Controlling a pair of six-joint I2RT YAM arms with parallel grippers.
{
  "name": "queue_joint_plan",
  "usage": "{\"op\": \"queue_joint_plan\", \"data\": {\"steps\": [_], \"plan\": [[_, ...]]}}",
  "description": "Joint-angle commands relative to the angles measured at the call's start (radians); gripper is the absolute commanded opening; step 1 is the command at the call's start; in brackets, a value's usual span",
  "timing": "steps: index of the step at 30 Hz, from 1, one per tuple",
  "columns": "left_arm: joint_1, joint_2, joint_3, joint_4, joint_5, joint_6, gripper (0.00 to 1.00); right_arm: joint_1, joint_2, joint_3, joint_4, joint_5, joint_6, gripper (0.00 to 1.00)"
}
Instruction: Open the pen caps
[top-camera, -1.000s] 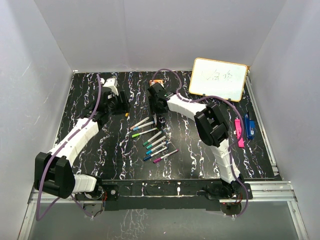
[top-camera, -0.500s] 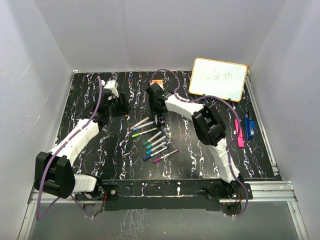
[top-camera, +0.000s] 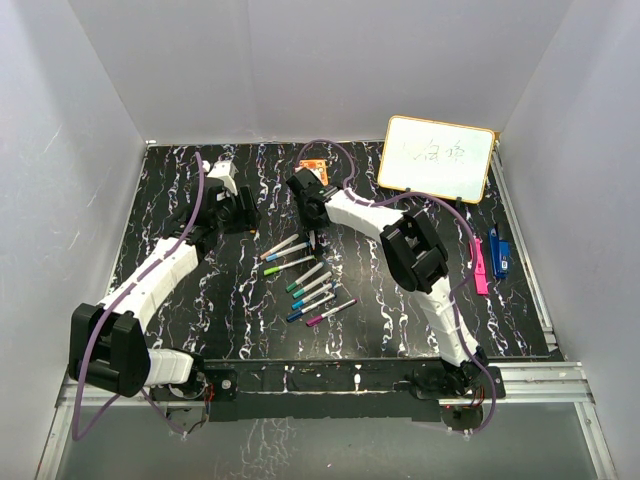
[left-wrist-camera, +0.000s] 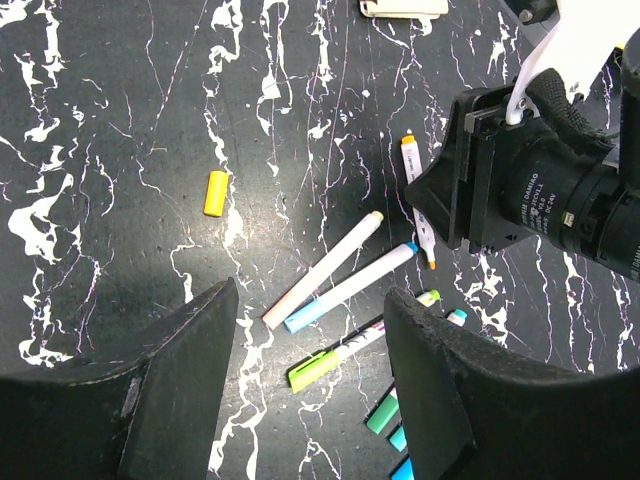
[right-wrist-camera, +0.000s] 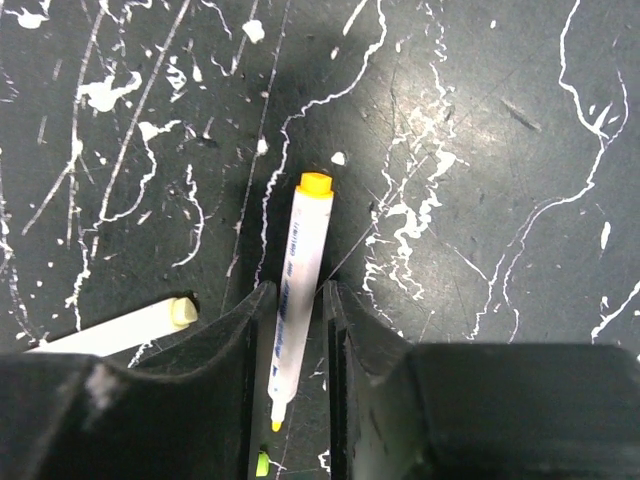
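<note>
Yellow cap (left-wrist-camera: 216, 193): off, loose on bench (left-wrist-camera: 100, 100). Other pens (top-camera: 310, 285): apparently capped. Left claw (left-wrist-camera: 310, 300): open, empty. Right claw (right-wrist-camera: 300, 290): straddling orange pen (right-wrist-camera: 305, 240), grip unclear.

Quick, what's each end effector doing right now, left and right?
Left end effector: open, holding nothing.
Right end effector: narrowly straddling the orange-ended pen; grip cannot be told.

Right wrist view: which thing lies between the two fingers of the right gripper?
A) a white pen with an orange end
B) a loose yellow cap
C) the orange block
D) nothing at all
A: the white pen with an orange end lies lengthwise between the fingers of the right gripper, its barrel close against both of them.
</note>
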Motion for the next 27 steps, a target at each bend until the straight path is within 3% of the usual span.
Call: {"op": "queue_joint_plan", "data": {"steps": [1,6,15,21,27], "plan": [[-0.004,-0.04,-0.007,0.018,-0.005,0.007,0.59,0.0,0.014,0.048,-0.012,0.049,0.018,0.21],[-0.004,-0.04,-0.015,0.029,0.013,0.006,0.59,-0.004,0.017,0.042,-0.015,0.08,0.039,0.12],[-0.005,0.018,-0.032,0.11,0.163,0.019,0.59,-0.061,-0.01,-0.024,0.012,0.07,0.091,0.1],[-0.019,0.091,-0.032,0.156,0.209,0.025,0.59,-0.106,-0.043,-0.088,0.047,0.05,0.119,0.12],[-0.067,0.171,-0.006,0.169,0.157,0.047,0.59,-0.137,-0.051,-0.118,0.079,0.02,0.141,0.18]]}}
